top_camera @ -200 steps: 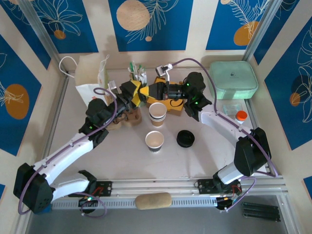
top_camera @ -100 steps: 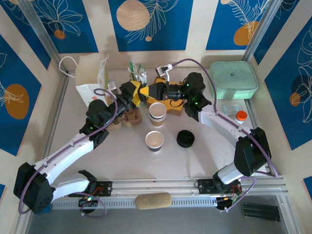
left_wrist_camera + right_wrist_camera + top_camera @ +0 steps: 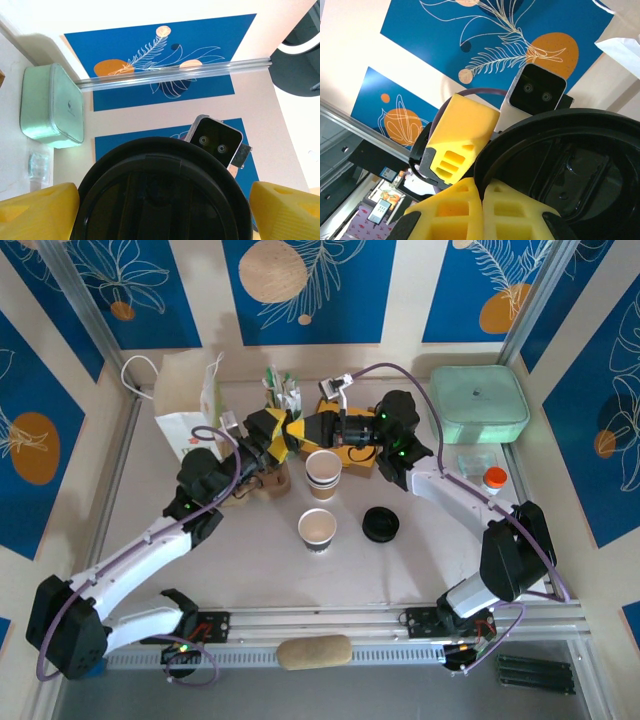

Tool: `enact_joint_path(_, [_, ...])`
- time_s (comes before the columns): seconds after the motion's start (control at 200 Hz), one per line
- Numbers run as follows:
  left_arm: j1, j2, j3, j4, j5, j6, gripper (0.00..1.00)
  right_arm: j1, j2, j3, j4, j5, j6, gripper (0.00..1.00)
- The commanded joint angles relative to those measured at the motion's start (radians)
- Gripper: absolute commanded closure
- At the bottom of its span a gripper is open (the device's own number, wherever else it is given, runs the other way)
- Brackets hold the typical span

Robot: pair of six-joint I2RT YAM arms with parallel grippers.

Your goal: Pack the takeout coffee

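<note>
Mint-green case, white paper bag

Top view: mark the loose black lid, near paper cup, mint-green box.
loose black lid [image 3: 380,525], top view, its centre.
near paper cup [image 3: 317,527], top view, its inside.
mint-green box [image 3: 479,403], top view, cover centre.

Two kraft-brown paper cups stand upright and unlidded mid-counter, white inside, with white and dark bands below the rim: far cup, and near cup just in front of it, apart. Loose black lid lies flat right of the near cup, not touching. Second black lid is off the counter, rim pinched by the right gripper.
</note>
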Motion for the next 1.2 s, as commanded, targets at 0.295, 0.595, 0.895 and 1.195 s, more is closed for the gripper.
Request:
enact_joint_path(0.295, [-0.011,0.003,-0.022,0.098,-0.027,-0.045,0.12,-0.007,0.001,-0.014,0.076,0.02,0.04,1.0])
enact_joint_path(0.595, [-0.02,0.036,-0.02,0.142,-0.022,-0.064,0.18,-0.006,0.008,-0.013,0.098,0.017,0.058,1.0])
enact_joint_path(0.895, [-0.02,0.047,-0.008,0.145,-0.016,-0.059,0.18,-0.006,0.013,-0.019,0.092,0.017,0.057,1.0])
enact_joint_path(1.195, [-0.022,0.051,0.0,0.14,-0.01,-0.053,0.18,-0.003,0.016,-0.025,0.075,0.019,0.049,1.0])
